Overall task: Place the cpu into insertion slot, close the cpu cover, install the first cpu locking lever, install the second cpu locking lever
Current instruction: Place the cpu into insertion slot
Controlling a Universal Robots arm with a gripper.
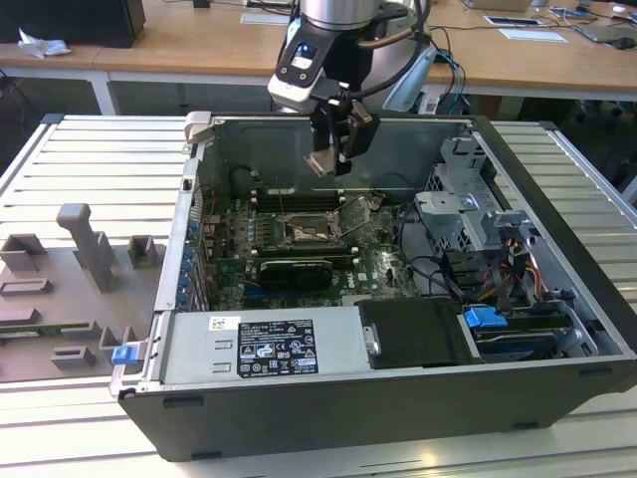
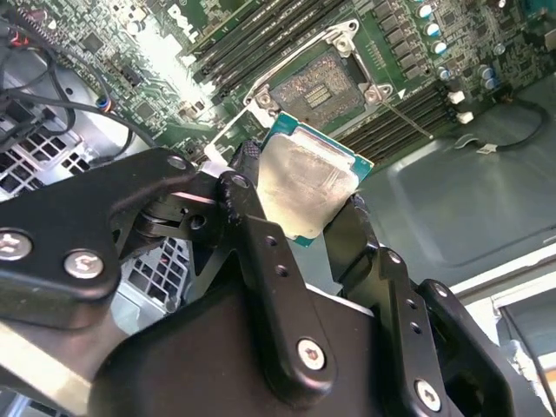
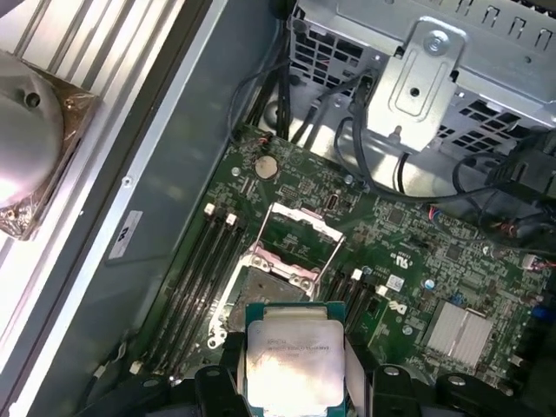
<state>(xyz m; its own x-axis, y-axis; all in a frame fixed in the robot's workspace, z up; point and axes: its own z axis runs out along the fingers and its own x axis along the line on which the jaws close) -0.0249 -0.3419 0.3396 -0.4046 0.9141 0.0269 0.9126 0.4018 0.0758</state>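
The small square cpu [image 2: 308, 182], pale silvery metal on top with a green rim, has equal sides and so no long axis. Its metal face is turned toward the cameras in both wrist views. It sits between the two black fingers [image 2: 252, 217] of the gripper [image 2: 300, 198], which clamp its opposite edges. In the exterior view the cpu [image 1: 323, 162] hangs in the upper middle of the frame, well above the square silver-rimmed insertion slot [image 1: 304, 231] on the green motherboard [image 1: 383, 261]. The thin silvery cpu cover [image 3: 306, 217] stands hinged open.

Partly hidden cpu [image 2: 308, 187]
Fingers [image 2: 261, 252] cover two edges; in the first wrist view it blocks part of the insertion slot [image 3: 261, 287].
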